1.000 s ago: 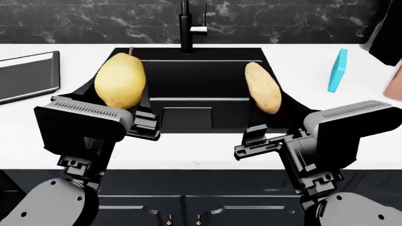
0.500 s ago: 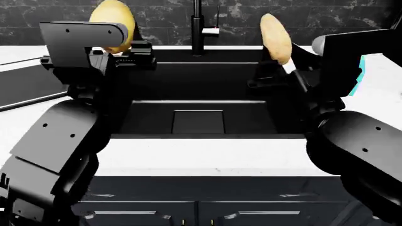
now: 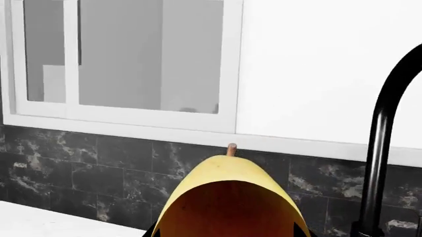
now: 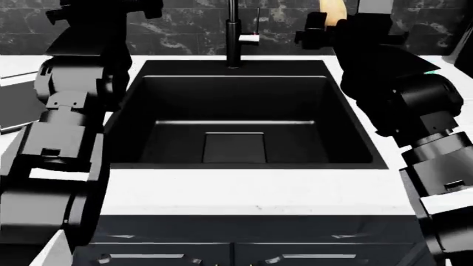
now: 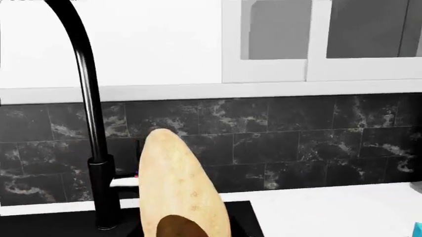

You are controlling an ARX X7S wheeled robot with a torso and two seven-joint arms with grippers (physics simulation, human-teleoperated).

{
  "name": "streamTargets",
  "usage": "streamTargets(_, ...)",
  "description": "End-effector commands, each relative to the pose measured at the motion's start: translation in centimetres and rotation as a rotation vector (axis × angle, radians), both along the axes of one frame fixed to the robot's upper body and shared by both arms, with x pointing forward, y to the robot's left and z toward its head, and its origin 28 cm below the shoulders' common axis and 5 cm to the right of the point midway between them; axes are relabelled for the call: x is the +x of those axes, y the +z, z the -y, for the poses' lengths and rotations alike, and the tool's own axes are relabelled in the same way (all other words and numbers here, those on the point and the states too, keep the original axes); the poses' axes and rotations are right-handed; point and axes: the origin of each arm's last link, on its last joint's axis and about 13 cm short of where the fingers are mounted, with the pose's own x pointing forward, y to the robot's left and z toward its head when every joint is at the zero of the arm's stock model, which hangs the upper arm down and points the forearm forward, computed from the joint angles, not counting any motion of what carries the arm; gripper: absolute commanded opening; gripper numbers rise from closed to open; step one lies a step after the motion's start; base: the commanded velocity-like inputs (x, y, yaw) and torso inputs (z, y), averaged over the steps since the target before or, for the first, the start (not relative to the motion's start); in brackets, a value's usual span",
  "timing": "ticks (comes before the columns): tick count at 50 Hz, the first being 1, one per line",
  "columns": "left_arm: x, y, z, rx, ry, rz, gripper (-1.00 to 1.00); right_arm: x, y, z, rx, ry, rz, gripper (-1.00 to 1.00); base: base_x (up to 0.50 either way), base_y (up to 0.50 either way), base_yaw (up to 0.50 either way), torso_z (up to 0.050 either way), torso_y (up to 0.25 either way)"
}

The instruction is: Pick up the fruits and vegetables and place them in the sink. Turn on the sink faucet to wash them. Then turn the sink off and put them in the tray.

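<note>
Holding produce high above the black sink (image 4: 236, 72), both arms of the wheeled robot stand raised at the counter, the basin below them empty down to its flat drain plate. The left gripper's jaws are closed on the yellow fruit (image 3: 228, 197), which fills the lower part of the left wrist view with its small brown stem pointing up toward the window; the gripper itself is out of the head view's top edge. The right gripper (image 4: 319, 25) clamps the tan potato (image 5: 178, 182), seen lengthwise in the right wrist view just beside the faucet (image 4: 234, 33), whose silver lever juts toward the right arm. Only a sliver of the potato shows in the head view, at the top edge. The fruit looks smooth, rounded and firm, likely heavier than the potato and prone to slipping or rolling between flat pads, so a hold across its widest part seems safest. The potato appears stiff, matte and light, its long oval best pinched across the middle and not at its tapered tips. Neither looks fragile, though a drop from this height into a hard basin could bruise the fruit or send either one bouncing. Part of the tray (image 4: 19, 111) shows on the counter to the left, behind the left arm.
</note>
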Motion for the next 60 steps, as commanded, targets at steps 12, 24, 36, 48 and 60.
streamTargets(12, 0.52, 0.55, -0.58, -0.024, 0.044, -0.04, -1.0, 1.26, 0.26, -0.34, -0.02, -0.053, -0.031, -1.0, 0.5, 0.13, 0.0, 0.0, 0.001)
streamTargets(24, 0.54, 0.59, -0.55, -0.019, 0.047, -0.028, -1.0, 1.16, 0.32, -0.17, -0.021, -0.067, -0.026, -1.0, 0.5, 0.03, 0.0, 0.0, 0.002)
streamTargets(36, 0.55, 0.59, -0.49, -0.015, 0.047, -0.024, -1.0, 1.07, 0.18, -0.17, -0.015, -0.063, -0.024, -1.0, 0.5, 0.0, 0.0, 0.0, 0.002)
streamTargets(48, 0.53, 0.67, -0.65, -0.017, 0.051, -0.024, -1.0, 0.99, 0.29, -0.22, -0.021, -0.065, -0.02, -1.0, 0.5, 0.0, 0.0, 0.0, 0.001)
streamTargets(60, 0.62, 0.11, -0.56, 0.003, 0.008, -0.015, -1.0, 0.65, 0.55, 0.06, -0.031, 0.007, -0.007, -1.0, 0.5, 0.0, 0.0, 0.0, 0.001)
